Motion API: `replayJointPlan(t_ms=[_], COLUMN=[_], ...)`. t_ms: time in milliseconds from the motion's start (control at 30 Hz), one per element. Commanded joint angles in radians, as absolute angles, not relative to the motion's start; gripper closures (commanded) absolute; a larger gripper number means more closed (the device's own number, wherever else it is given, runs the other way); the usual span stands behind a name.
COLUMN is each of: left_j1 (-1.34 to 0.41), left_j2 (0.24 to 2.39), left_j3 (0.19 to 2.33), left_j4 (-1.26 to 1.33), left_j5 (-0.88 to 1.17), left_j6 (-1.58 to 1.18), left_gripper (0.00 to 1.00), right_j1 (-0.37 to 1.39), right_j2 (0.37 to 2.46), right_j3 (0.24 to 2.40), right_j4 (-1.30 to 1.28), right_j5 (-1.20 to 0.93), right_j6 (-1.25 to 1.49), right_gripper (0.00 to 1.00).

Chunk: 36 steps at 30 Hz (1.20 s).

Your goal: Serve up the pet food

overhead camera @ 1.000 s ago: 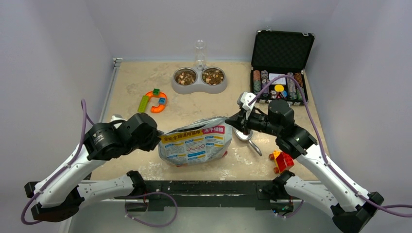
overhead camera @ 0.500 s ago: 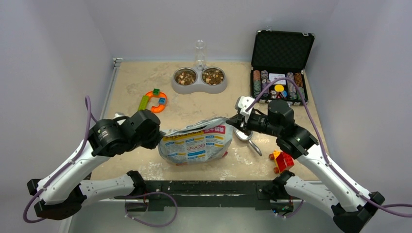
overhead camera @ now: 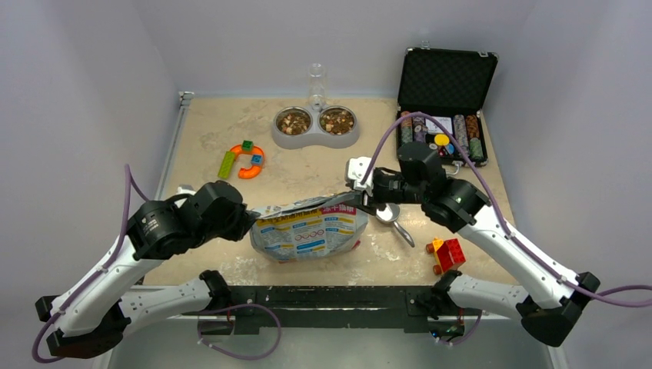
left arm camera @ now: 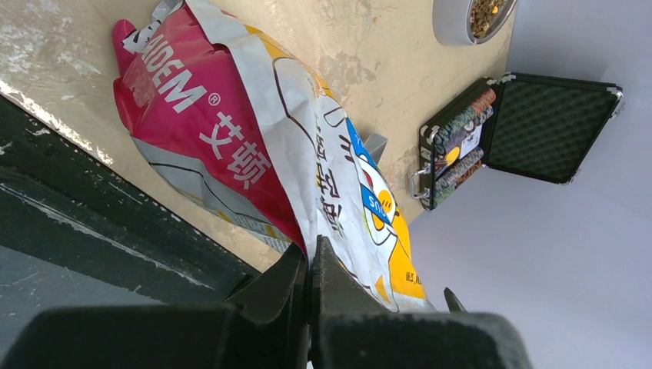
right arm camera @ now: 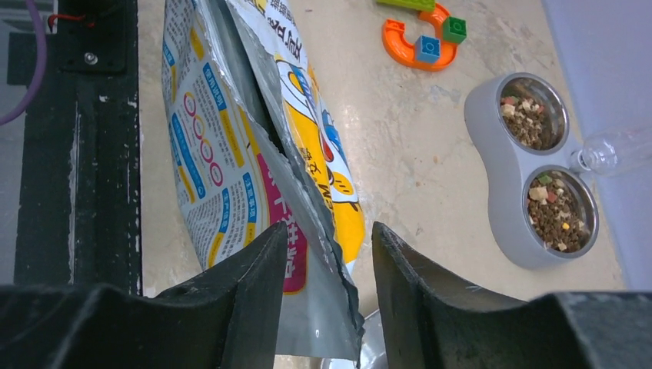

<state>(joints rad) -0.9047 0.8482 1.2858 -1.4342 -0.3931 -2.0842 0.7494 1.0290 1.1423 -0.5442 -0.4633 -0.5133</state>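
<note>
The pet food, brown kibble, lies in both cups of the grey double bowl (overhead camera: 316, 138) at the back: left cup (overhead camera: 294, 121), right cup (overhead camera: 337, 121); it also shows in the right wrist view (right arm camera: 557, 212). The printed foil bag (overhead camera: 307, 229) is held upright at the front centre. My left gripper (overhead camera: 247, 224) is shut on the bag's left edge (left arm camera: 310, 257). My right gripper (overhead camera: 360, 201) is open, its jaws straddling the bag's torn silver edge (right arm camera: 330, 234) without closing on it. What is inside the bag is hidden.
A metal spoon (overhead camera: 392, 218) lies just right of the bag under my right arm. An open black case of poker chips (overhead camera: 440, 134) stands at the back right. An orange and green toy (overhead camera: 244, 160) lies at the left; a red and yellow brick (overhead camera: 447, 252) at the front right.
My right gripper has opened at the bag's torn right end and now straddles it. My left gripper stays shut on the bag, barely shifted.
</note>
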Motion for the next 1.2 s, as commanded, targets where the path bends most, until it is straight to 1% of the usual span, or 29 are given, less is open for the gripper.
replayJointPlan(t_ms=[0, 67, 133, 200, 233, 267, 300, 367, 400, 467, 500, 633, 667, 700, 733, 800, 900, 933, 967, 1033, 1133, 1167], left_j1=[-0.892, -0.891, -0.888, -0.887, -0.886, -0.884, -0.883, -0.881, -0.879, -0.879, -0.879, -0.879, -0.879, -0.879, -0.879, -0.879, -0.879, -0.879, -0.879, -0.879, -0.879, -0.879], left_j2=[0.83, 0.832, 0.836, 0.839, 0.841, 0.845, 0.848, 0.853, 0.855, 0.86, 0.862, 0.865, 0.865, 0.866, 0.869, 0.877, 0.89, 0.897, 0.9, 0.905, 0.898, 0.892], left_j3=[1.308, 1.317, 1.323, 1.322, 1.322, 1.321, 1.32, 1.318, 1.317, 1.316, 1.316, 1.303, 1.299, 1.295, 1.293, 1.292, 1.293, 1.295, 1.298, 1.302, 1.3, 1.299], left_j4=[-1.375, -1.379, -1.381, -1.378, -1.373, -1.37, -1.366, -1.362, -1.361, -1.356, -1.356, -1.339, -1.328, -1.316, -1.31, -1.291, -1.257, -1.248, -1.245, -1.245, -1.263, -1.268], left_j5=[-0.431, -0.437, -0.44, -0.439, -0.438, -0.438, -0.438, -0.431, -0.428, -0.421, -0.416, -0.385, -0.38, -0.375, -0.372, -0.37, -0.368, -0.366, -0.364, -0.359, -0.369, -0.374], left_j6=[-2.423, -2.414, -2.411, -2.417, -2.418, -2.418, -2.414, -2.413, -2.412, -2.407, -2.408, -2.407, -2.404, -2.399, -2.396, -2.385, -2.369, -2.364, -2.359, -2.356, -2.371, -2.377], left_gripper=[1.0, 1.0, 1.0, 1.0, 1.0, 1.0, 1.0, 1.0, 1.0, 1.0, 1.0, 1.0, 1.0, 0.94, 0.87, 0.73, 0.59, 0.56, 0.54, 0.54, 0.63, 0.67], right_j1=[0.756, 0.756, 0.756, 0.763, 0.777, 0.801, 0.822, 0.83, 0.83, 0.83, 0.83, 0.83, 0.83, 0.832, 0.835, 0.845, 0.883, 0.9, 0.916, 0.946, 0.984, 0.994], right_j2=[1.08, 1.095, 1.101, 1.101, 1.093, 1.076, 1.054, 1.01, 1.007, 1.034, 1.049, 1.045, 1.044, 1.046, 1.053, 1.066, 1.084, 1.09, 1.097, 1.114, 1.147, 1.159], right_j3=[1.253, 1.266, 1.279, 1.287, 1.271, 1.247, 1.21, 1.165, 1.165, 1.209, 1.228, 1.235, 1.241, 1.251, 1.262, 1.286, 1.283, 1.277, 1.271, 1.268, 1.279, 1.284], right_j4=[-0.68, -0.695, -0.701, -0.719, -0.711, -0.682, -0.633, -0.566, -0.565, -0.659, -0.672, -0.641, -0.639, -0.641, -0.644, -0.654, -0.645, -0.633, -0.62, -0.591, -0.562, -0.556], right_j5=[-0.451, -0.429, -0.415, -0.382, -0.334, -0.247, -0.1, -0.065, -0.082, -0.148, -0.142, -0.227, -0.249, -0.262, -0.27, -0.292, -0.308, -0.305, -0.301, -0.282, -0.238, -0.216], right_j6=[-0.618, -0.629, -0.635, -0.654, -0.667, -0.683, -0.683, -0.688, -0.689, -0.673, -0.651, -0.611, -0.606, -0.598, -0.593, -0.595, -0.612, -0.617, -0.619, -0.62, -0.623, -0.627], right_gripper=[0.53, 0.56, 0.61, 0.7, 0.8, 1.0, 1.0, 1.0, 1.0, 1.0, 1.0, 1.0, 0.96, 0.87, 0.8, 0.71, 0.54, 0.43, 0.36, 0.26, 0.23, 0.23])
